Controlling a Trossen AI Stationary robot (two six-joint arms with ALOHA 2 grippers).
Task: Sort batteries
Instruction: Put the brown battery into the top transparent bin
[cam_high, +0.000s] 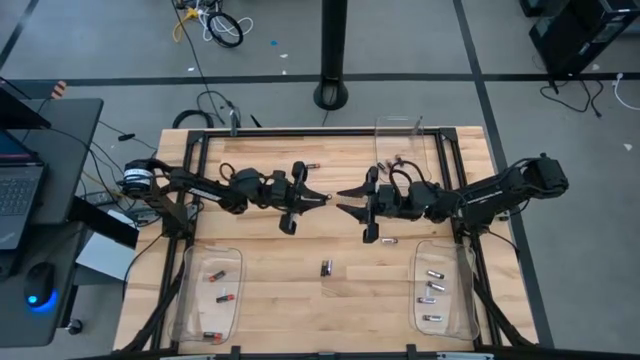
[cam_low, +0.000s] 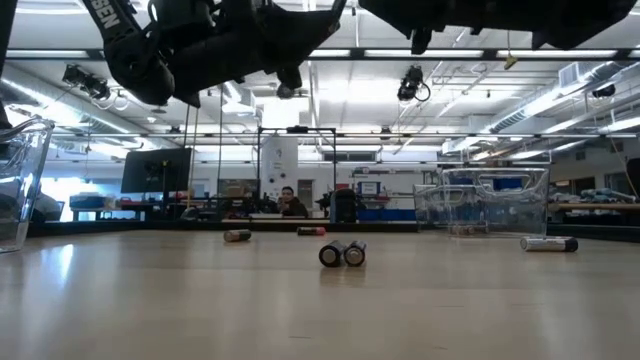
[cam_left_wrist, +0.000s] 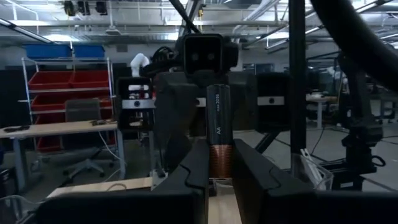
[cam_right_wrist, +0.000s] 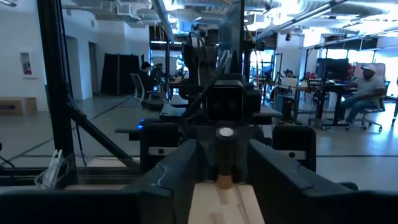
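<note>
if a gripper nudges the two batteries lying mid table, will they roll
Probably: the two batteries are round cylinders lying on their sides on the smooth, flat table, so a sideways nudge likely rolls them. Lying side by side, one may bump the other. They look rigid, unlikely to deform.

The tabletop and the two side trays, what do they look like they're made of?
The tabletop looks like pale wood, probably butcher-block: parallel plank seams and a soft sheen show. The left tray and right tray look like clear, glossy plastic: the wood and the batteries show through them, and their rims catch highlights. It could be acrylic; I cannot tell.
</note>
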